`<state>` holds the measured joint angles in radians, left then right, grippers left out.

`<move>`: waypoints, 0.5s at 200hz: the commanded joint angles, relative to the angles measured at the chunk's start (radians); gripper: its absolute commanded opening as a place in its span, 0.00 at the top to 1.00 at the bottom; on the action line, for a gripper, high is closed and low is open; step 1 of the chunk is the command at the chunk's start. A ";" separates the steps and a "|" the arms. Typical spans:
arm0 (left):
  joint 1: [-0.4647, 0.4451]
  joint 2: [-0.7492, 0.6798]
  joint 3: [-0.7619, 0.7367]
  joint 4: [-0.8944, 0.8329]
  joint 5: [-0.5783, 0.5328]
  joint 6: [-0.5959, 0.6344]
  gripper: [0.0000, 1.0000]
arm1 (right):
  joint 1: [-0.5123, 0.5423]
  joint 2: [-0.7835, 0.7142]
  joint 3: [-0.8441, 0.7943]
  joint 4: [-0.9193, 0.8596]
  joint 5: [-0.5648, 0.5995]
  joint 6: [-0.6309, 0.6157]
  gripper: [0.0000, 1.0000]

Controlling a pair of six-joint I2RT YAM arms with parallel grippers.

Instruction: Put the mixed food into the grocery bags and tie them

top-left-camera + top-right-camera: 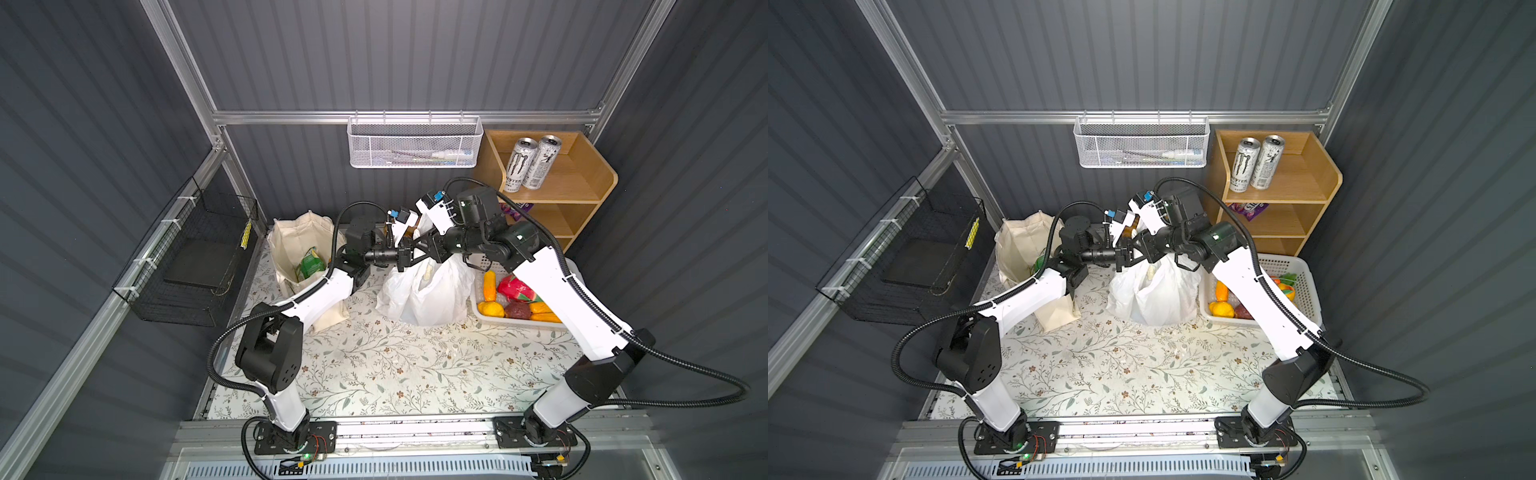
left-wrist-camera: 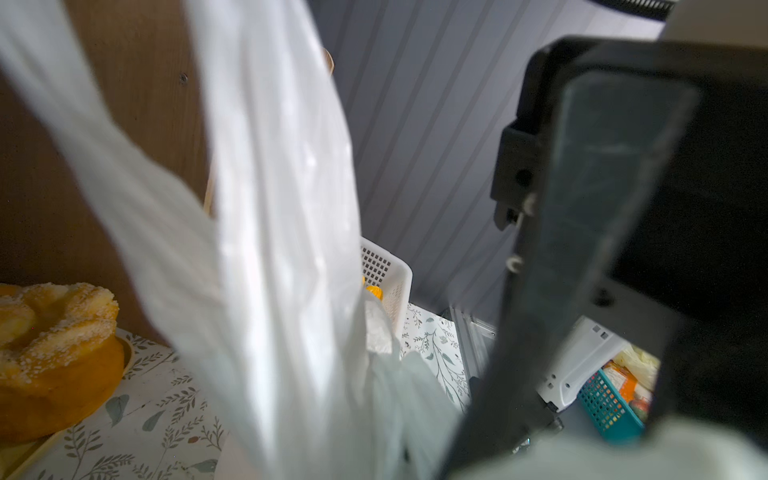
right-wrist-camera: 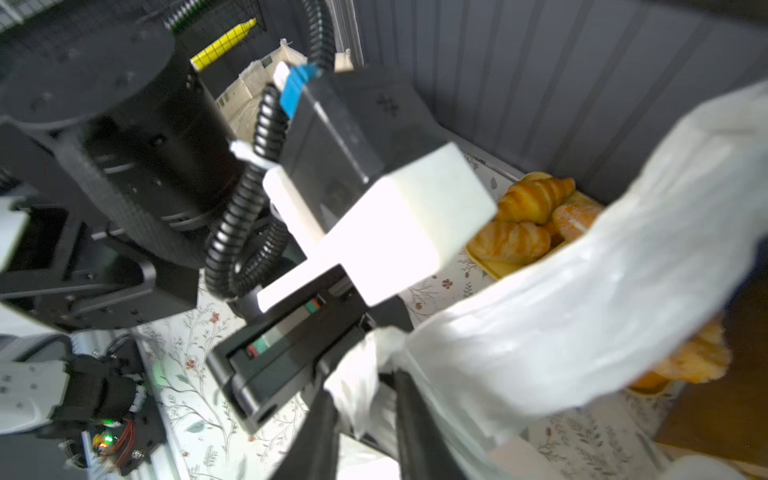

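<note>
The white plastic carrier bag [image 1: 428, 295] [image 1: 1154, 295] stands mid-table with its handles pulled up. My left gripper [image 1: 405, 254] [image 1: 1124, 254] is shut on a bunched handle [image 3: 374, 345] right above the bag. My right gripper [image 1: 420, 249] [image 3: 363, 382] meets it tip to tip; its fingers stand apart with white plastic lying loosely between them. The cream canvas tote [image 1: 291, 237] [image 1: 1017, 241] stands open at the back left with a green snack packet [image 1: 309, 264] inside. Toy produce [image 1: 515, 291] in red, orange and yellow lies in the white perforated basket [image 1: 490, 266] on the right.
A wooden shelf [image 1: 582, 178] at the back right holds two tall cans [image 1: 528, 162] and a purple packet [image 1: 515, 210]. Bread rolls [image 3: 532, 199] [image 2: 50, 332] lie on a tray behind the bag. A white mesh basket [image 1: 413, 143] hangs on the back wall, a black wire basket [image 1: 195, 257] on the left wall.
</note>
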<state>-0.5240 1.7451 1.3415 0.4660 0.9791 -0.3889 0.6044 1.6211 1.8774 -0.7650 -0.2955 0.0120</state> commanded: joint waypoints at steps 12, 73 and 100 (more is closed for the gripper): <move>0.004 0.012 0.014 0.038 -0.002 -0.019 1.00 | -0.047 -0.057 0.016 -0.014 -0.117 0.082 0.51; 0.004 0.008 0.051 -0.127 -0.004 0.084 1.00 | -0.209 -0.168 -0.091 0.079 -0.144 0.222 0.34; 0.004 0.017 0.064 -0.157 0.021 0.090 1.00 | -0.219 -0.092 -0.031 0.085 -0.238 0.211 0.30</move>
<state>-0.5228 1.7451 1.3609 0.3649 0.9760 -0.3389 0.3836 1.4387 1.8160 -0.6926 -0.4385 0.2020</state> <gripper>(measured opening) 0.048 0.691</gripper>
